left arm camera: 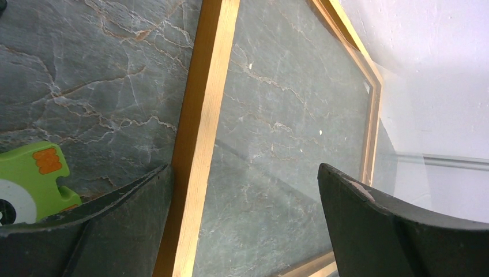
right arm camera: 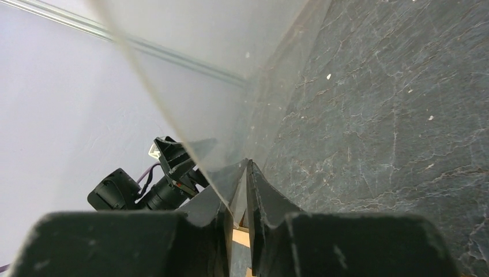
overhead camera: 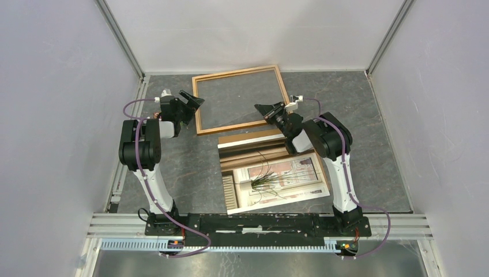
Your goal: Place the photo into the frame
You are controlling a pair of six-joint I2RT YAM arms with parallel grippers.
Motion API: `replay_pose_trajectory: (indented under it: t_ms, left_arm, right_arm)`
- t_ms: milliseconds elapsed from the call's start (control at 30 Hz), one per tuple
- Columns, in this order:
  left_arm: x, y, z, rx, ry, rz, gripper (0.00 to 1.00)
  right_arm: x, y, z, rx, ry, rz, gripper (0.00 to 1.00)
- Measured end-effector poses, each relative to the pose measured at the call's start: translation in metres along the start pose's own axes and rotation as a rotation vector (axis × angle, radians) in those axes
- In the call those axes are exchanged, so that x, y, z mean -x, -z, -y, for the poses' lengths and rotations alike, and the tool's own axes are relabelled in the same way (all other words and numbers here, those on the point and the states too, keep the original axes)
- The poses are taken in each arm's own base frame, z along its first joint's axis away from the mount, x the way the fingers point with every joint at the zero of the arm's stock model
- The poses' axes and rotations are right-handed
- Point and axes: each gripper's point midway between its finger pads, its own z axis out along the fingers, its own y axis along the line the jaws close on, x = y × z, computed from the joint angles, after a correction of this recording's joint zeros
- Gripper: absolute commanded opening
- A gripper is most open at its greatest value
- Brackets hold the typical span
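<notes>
The frame, thin light wood, lies flat at the back centre of the table. The photo, a spiky green plant by a pinkish window, lies face up just in front of it. My left gripper is open, its jaws straddling the frame's left rail in the left wrist view. My right gripper is at the frame's front right corner. A clear pane rises out of its jaws, which stand a narrow slit apart around the pane's edge. Whether they still pinch it is unclear.
Grey marbled tabletop with white walls on three sides, close behind the frame. A green and orange piece shows at the left edge of the left wrist view. The arm bases sit on a metal rail at the near edge.
</notes>
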Motion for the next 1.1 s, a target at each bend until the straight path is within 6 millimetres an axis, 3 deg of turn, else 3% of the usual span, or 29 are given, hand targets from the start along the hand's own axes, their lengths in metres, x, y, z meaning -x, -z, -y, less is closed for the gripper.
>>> replay_pose_trajectory:
  t_ms: [300, 400, 900, 1100]
  left_arm:
    - [-0.001, 0.0, 0.001, -0.004, 0.0, -0.006, 1.0]
    - [-0.002, 0.0, 0.001, -0.005, 0.0, -0.009, 1.0]
    - [-0.004, 0.001, -0.001, 0.004, 0.002, -0.016, 1.0]
    - [-0.006, 0.003, -0.003, 0.02, 0.001, -0.024, 1.0]
  right_arm:
    - [-0.008, 0.002, 0.021, -0.097, -0.008, -0.038, 0.75]
    - [-0.006, 0.002, 0.013, -0.141, -0.003, -0.054, 0.98]
    - [-0.009, 0.027, 0.017, -0.423, 0.021, -0.139, 0.98]
    - [-0.007, 0.057, 0.006, -0.601, 0.105, -0.151, 0.98]
